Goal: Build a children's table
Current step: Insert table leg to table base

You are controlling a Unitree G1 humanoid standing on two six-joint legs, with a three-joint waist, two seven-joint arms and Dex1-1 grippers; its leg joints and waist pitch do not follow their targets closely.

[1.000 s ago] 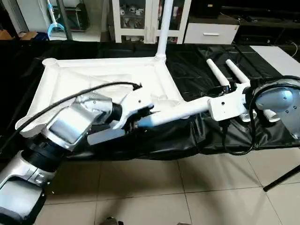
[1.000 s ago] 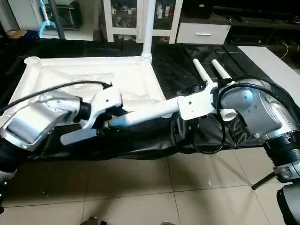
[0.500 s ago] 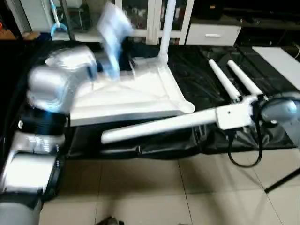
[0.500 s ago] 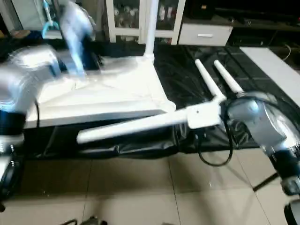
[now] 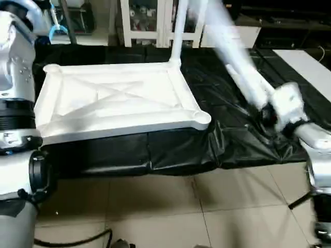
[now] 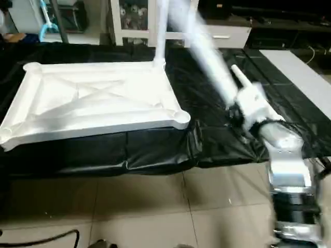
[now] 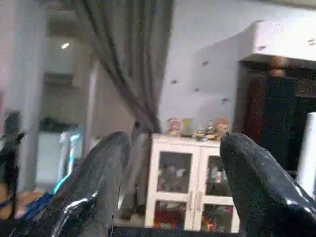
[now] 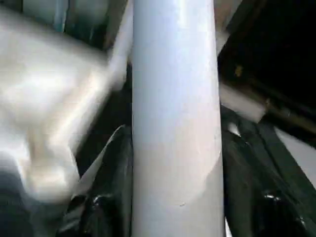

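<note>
Left hand: raised clear of the work, black fingers spread apart, nothing between them; white glass-door cabinet ahead of it.
Table top: upside down on the black-draped surface, X-ribbed underside up, rounded sockets at the corners; white plastic, rim raised all round.
Fitted leg: upright in the far right corner socket, rising out of frame.
Near right socket: open, unfilled, at the surface's front edge.
Held leg: long white tapered tube, slanting up and away, blurred in mid-swing.
Right hand: closed around the held leg, dark fingers on either side of the tube.
Spare legs: at least one more white tube lying on the black cover just behind the right hand.
Step in hand, as judged: bringing the held leg to an empty socket.
Doing it well: grip kept firm, tube brought upright before descent, end centred over the socket, pressed straight down; left hand free to steady the top.
</note>
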